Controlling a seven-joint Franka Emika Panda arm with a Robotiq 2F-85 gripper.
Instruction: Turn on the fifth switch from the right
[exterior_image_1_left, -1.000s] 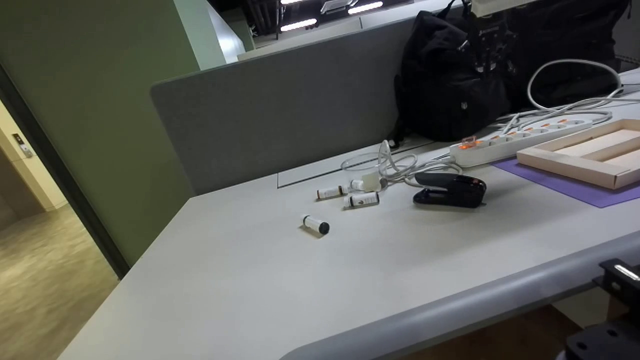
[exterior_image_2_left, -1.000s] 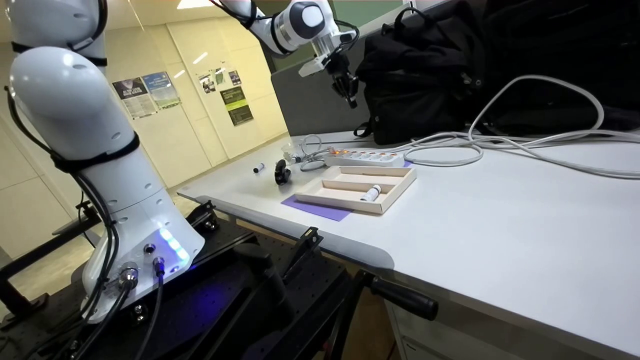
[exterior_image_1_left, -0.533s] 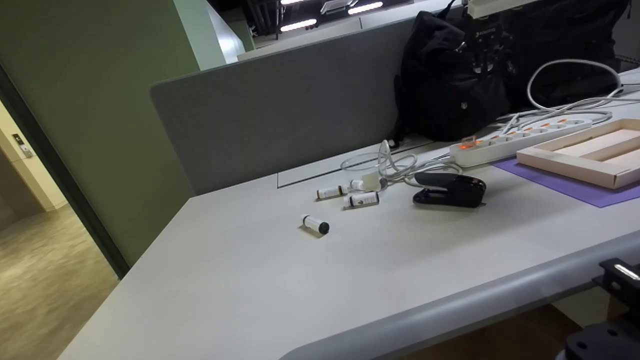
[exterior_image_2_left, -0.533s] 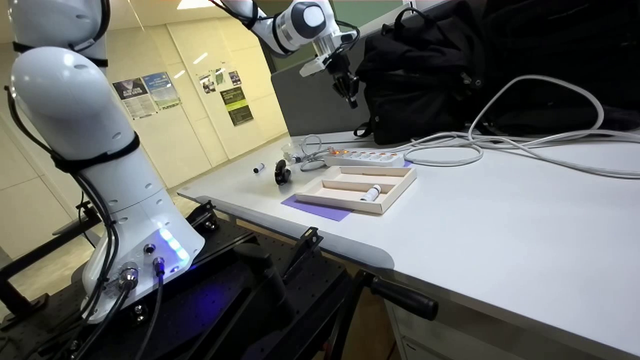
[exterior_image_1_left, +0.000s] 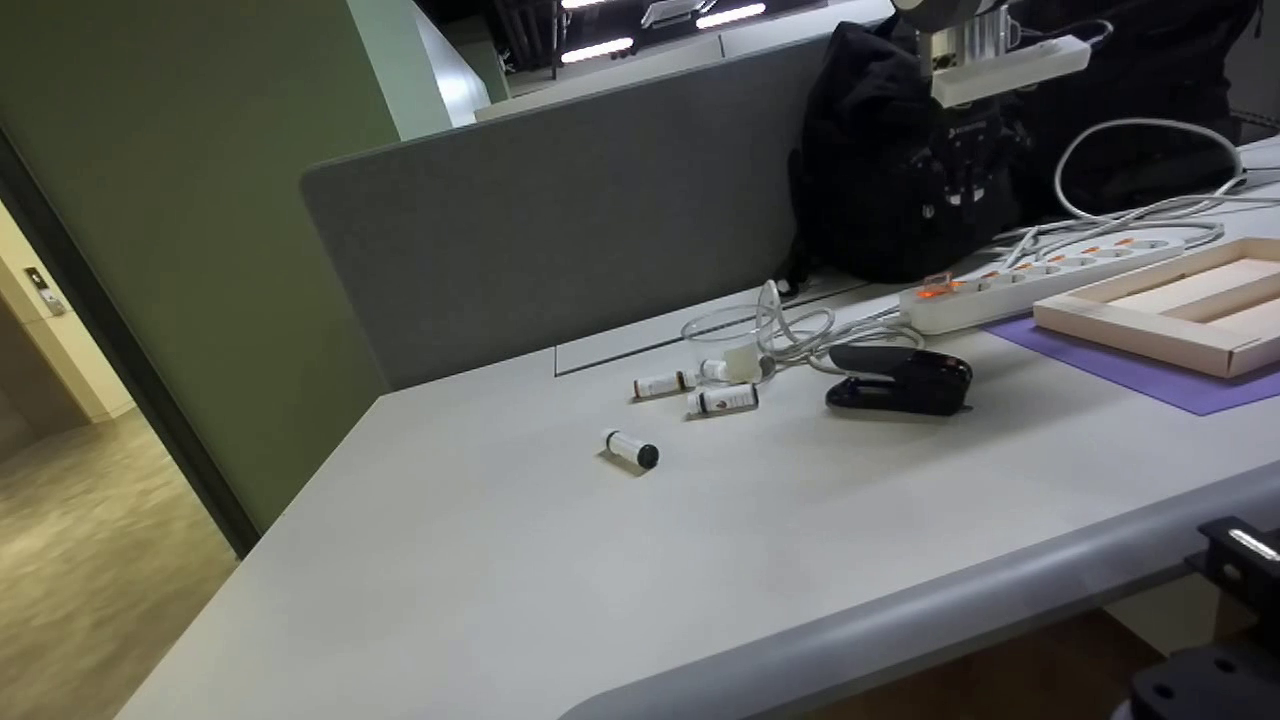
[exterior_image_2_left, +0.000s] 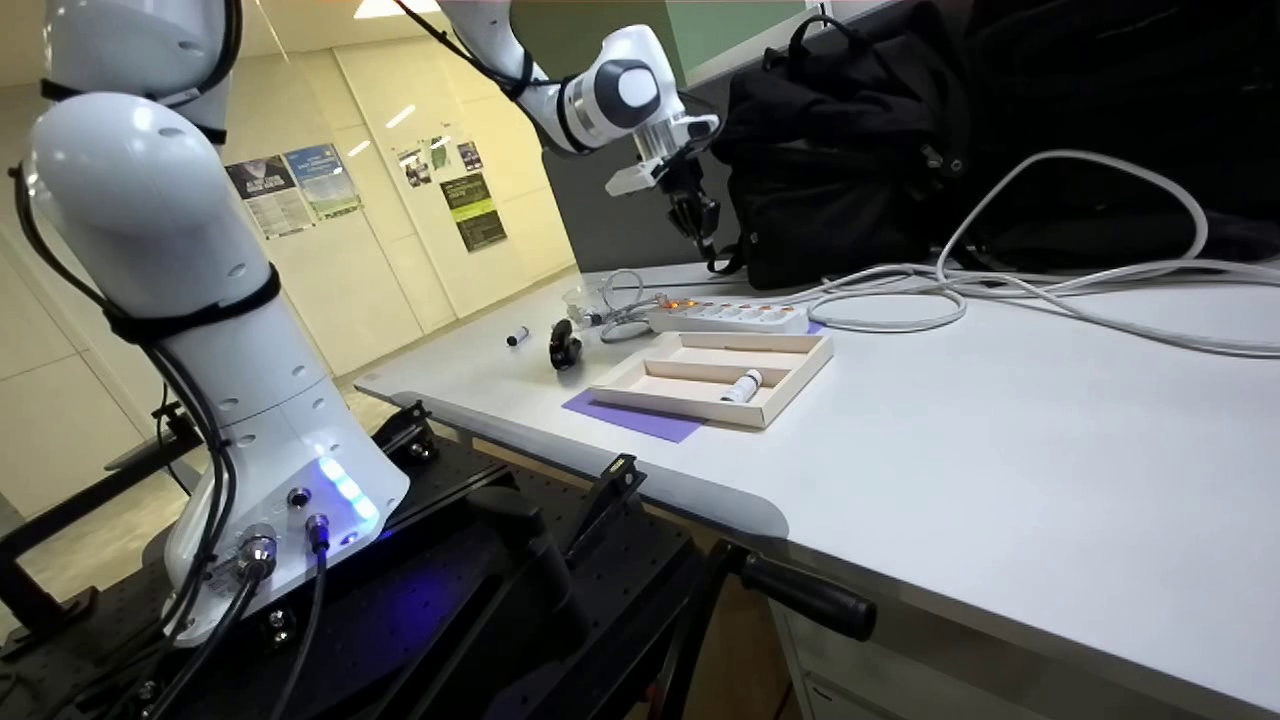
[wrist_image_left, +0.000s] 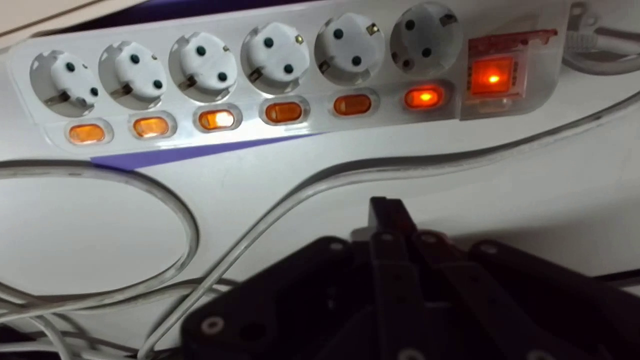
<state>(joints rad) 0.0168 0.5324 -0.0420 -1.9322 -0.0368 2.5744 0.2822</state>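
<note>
A white power strip (wrist_image_left: 325, 115) crosses the top of the wrist view, with several round sockets and a row of small orange switches (wrist_image_left: 283, 112). At its right end a larger red main switch (wrist_image_left: 492, 77) glows under a clear cover. The small switch beside it (wrist_image_left: 424, 96) also glows. Another small switch (wrist_image_left: 216, 120) has a bright white spot that looks like glare. The strip lies on the table in both exterior views (exterior_image_1_left: 1040, 290) (exterior_image_2_left: 730, 318). My gripper (wrist_image_left: 392, 202) is shut and empty, above the table on the switch side of the strip; it also shows in an exterior view (exterior_image_2_left: 706, 250).
White cables (wrist_image_left: 320, 185) run between the gripper and the strip. A black backpack (exterior_image_2_left: 830, 150) stands close behind the gripper. A wooden tray (exterior_image_2_left: 700, 375) on purple paper (exterior_image_2_left: 640, 418) lies in front of the strip. A black stapler (exterior_image_1_left: 900, 380) and small bottles (exterior_image_1_left: 725, 399) lie nearby.
My gripper has come down towards the table and the power strip within the last half second. The strip and other objects have not moved.
</note>
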